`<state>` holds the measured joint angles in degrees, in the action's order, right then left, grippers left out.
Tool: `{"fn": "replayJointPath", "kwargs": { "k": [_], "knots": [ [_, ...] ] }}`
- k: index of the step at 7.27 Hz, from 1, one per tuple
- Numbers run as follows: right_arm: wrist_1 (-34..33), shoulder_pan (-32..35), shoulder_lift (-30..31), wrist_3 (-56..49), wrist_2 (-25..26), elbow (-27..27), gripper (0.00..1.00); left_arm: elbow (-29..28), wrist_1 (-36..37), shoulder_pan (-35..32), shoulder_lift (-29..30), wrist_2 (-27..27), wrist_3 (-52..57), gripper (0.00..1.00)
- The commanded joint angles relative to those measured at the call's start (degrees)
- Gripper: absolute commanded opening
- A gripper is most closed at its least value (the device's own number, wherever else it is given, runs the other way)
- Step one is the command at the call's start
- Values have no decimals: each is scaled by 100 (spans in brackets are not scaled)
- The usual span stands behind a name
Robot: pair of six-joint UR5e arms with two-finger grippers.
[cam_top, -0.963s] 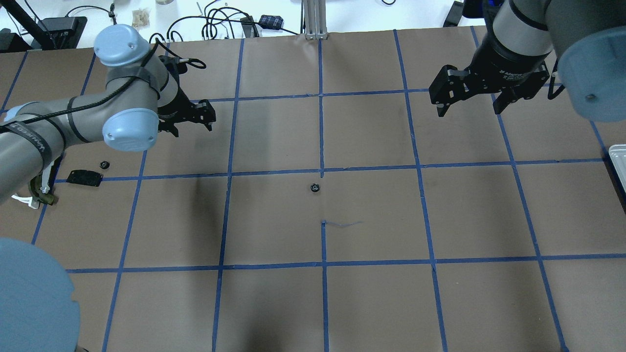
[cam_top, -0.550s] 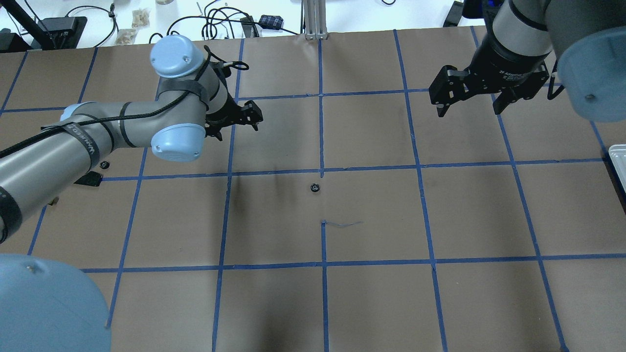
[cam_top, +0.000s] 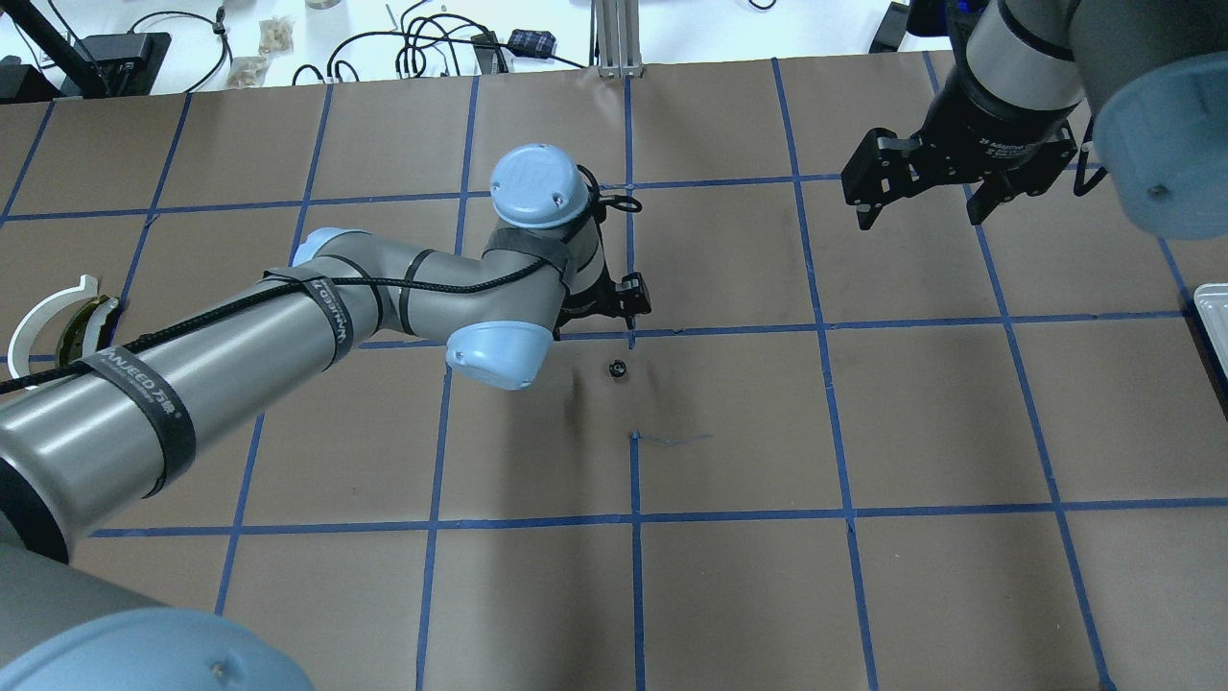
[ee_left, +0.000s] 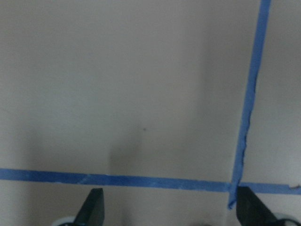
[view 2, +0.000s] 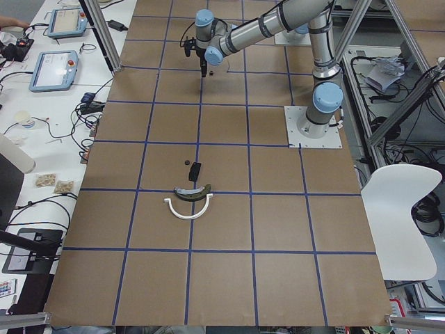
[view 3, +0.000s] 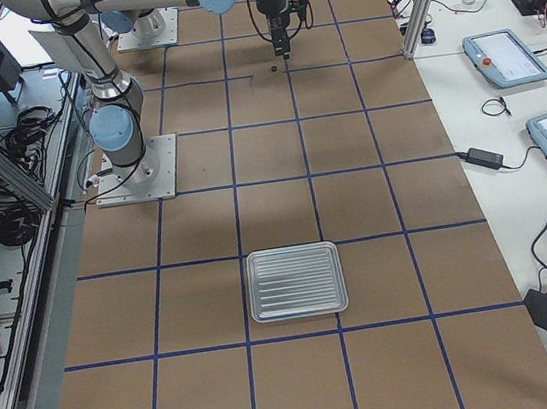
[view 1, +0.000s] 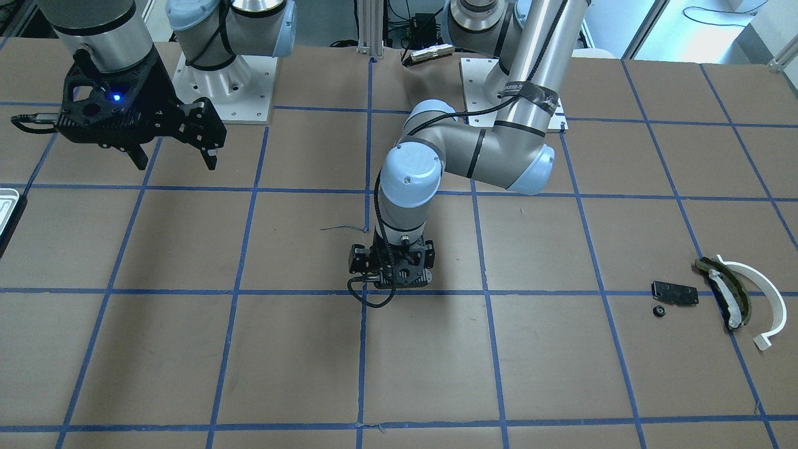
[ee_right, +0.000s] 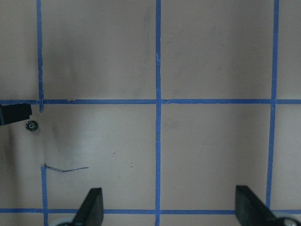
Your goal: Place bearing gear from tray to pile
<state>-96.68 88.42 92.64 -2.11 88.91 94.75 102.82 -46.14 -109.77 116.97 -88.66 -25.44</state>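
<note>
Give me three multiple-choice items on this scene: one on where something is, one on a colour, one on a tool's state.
1. Where is the bearing gear that lies close to the left tool?
A. held up off the surface
B. on the table, near its middle
C. at a far corner

2. What colour is the half-ring arc?
A. red
B. blue
C. white

3. How does the right tool stand?
A. open and empty
B. shut on a gear
C. shut on a plate

Answers:
1 B: the overhead view shows it on the brown surface by the centre tape lines.
2 C: in the front-facing view it is plainly white beside the dark parts.
3 A: its wrist view shows both fingertips far apart with nothing between them.
</note>
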Motion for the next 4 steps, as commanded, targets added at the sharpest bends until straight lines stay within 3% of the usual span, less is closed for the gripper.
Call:
{"fn": "replayJointPath", "kwargs": {
  "k": [1, 2, 3, 4],
  "knots": [
    [0, 0, 0, 0, -5, 0, 100, 193, -61, -185, 1, -143, -154, 99],
    [0, 0, 0, 0, 4, 0, 100, 212, -53, -203, -42, -143, -232, 93],
    [0, 0, 0, 0, 4, 0, 100, 203, -61, -203, 1, -116, -381, 80],
    [0, 0, 0, 0, 4, 0, 100, 151, -53, -185, 19, -99, -356, 75]
  ]
}}
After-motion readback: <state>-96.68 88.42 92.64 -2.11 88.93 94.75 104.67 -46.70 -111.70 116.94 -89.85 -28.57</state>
